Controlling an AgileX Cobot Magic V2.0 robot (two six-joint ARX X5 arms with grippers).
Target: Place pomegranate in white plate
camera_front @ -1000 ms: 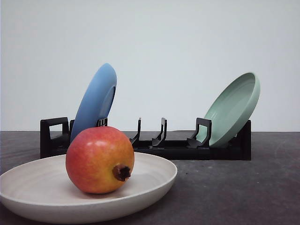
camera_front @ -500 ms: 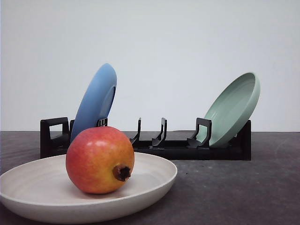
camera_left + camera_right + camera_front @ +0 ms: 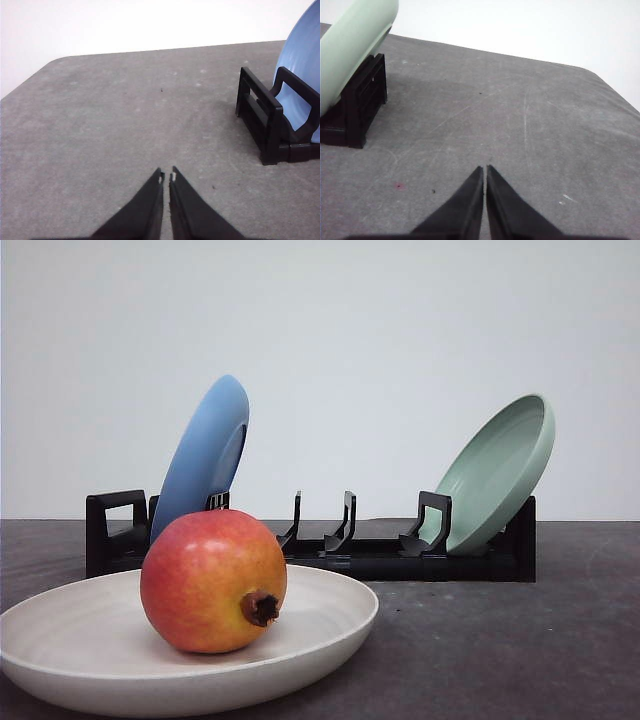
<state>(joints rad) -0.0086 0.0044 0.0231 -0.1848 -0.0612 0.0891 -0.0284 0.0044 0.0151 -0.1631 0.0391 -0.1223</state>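
One wide dark grey speckled surface (image 3: 520,640) fills the lower part of the front view, below a plain pale wall. Across the middle of that frame stands a long black plastic dish rack (image 3: 380,558) with upright dividers. A round blue plate (image 3: 200,460) leans on edge in the rack's left end, and a pale green round plate (image 3: 498,475) leans tilted at its right end. At the lower left of the frame lies the shallow off-white matte round plate (image 3: 80,640), flat on the surface in front of the rack. The round red-orange pomegranate with yellowish patches (image 3: 210,580) rests inside this plate, touching its floor, with its small dark dried crown pointing to the lower right. In the left wrist view the black left claw (image 3: 166,177) has its tips drawn almost together above bare surface, nothing between them. In the right wrist view the black right claw (image 3: 484,170) is likewise pressed together, holding nothing.
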